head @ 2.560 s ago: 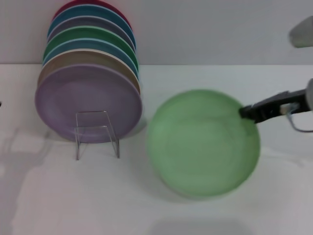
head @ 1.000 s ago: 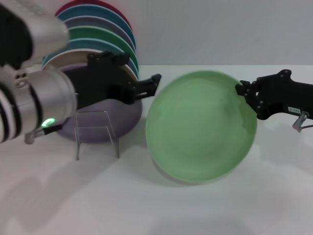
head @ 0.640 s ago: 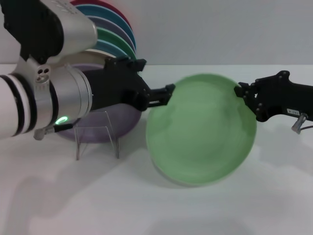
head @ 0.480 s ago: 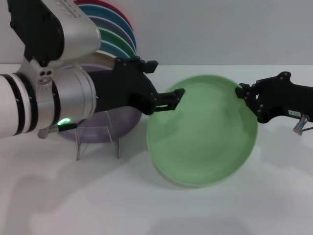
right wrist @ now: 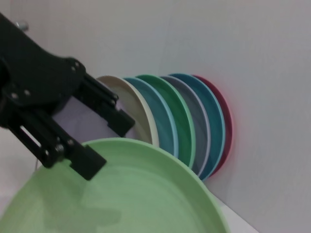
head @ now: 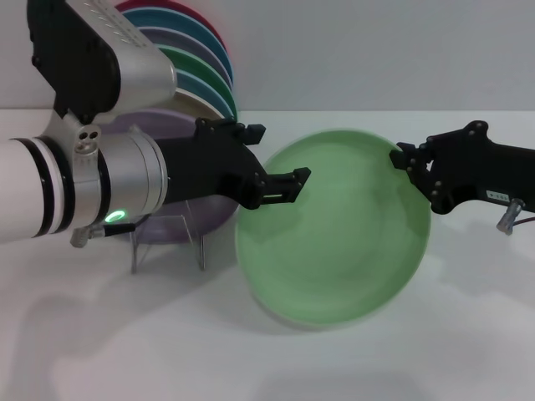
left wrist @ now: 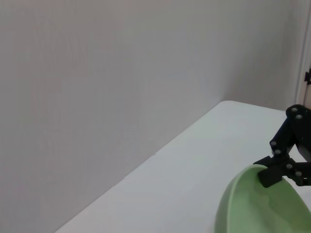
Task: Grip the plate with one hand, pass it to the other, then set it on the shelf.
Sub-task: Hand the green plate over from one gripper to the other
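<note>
Row of coloured upright plates upper left; left gripper straddles pale mint-green round plate, jaws parted; right gripper clamps its rim.

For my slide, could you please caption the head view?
Right gripper holds pale mint-green plate; left gripper straddles its opposite rim.

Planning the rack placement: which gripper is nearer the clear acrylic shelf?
Left. The left gripper reaches out just above and beside the shelf, at the pale green plate's near rim. The right gripper holds the plate's far rim, a plate's width farther away.
</note>
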Action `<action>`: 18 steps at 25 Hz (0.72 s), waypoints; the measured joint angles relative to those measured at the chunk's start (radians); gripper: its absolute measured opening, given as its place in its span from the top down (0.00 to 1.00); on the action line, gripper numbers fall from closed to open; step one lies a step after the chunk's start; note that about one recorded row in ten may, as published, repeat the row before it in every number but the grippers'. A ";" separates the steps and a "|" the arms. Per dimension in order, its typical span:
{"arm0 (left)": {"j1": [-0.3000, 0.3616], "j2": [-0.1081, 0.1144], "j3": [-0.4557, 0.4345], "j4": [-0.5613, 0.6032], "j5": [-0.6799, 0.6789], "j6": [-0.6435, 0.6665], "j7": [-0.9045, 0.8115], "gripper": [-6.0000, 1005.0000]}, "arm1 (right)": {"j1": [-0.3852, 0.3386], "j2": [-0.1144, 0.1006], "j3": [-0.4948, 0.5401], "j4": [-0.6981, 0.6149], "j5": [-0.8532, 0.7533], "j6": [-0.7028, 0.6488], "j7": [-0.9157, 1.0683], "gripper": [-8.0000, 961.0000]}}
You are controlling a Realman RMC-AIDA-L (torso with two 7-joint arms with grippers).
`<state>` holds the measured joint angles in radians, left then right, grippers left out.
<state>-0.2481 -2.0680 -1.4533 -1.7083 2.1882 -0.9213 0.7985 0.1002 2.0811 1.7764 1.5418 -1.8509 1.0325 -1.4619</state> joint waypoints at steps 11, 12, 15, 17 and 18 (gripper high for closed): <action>-0.016 0.006 -0.002 0.022 -0.002 -0.008 0.014 0.24 | -0.009 0.000 -0.011 0.023 0.013 0.016 0.000 0.97; -0.016 0.006 -0.002 0.020 -0.002 -0.012 0.017 0.27 | -0.009 -0.001 -0.011 0.023 0.017 0.016 0.000 0.97; -0.016 0.007 -0.001 0.018 0.001 -0.020 0.028 0.35 | -0.010 -0.001 -0.011 0.023 0.019 0.017 0.001 0.97; -0.016 0.007 0.003 0.017 0.012 -0.020 0.032 0.41 | -0.010 -0.001 -0.011 0.023 0.019 0.017 0.002 0.97; -0.016 0.007 0.003 0.017 0.012 -0.020 0.032 0.43 | -0.010 -0.001 -0.011 0.023 0.019 0.017 0.002 0.97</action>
<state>-0.2642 -2.0613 -1.4503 -1.6910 2.2003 -0.9413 0.8305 0.0904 2.0797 1.7655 1.5647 -1.8321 1.0497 -1.4599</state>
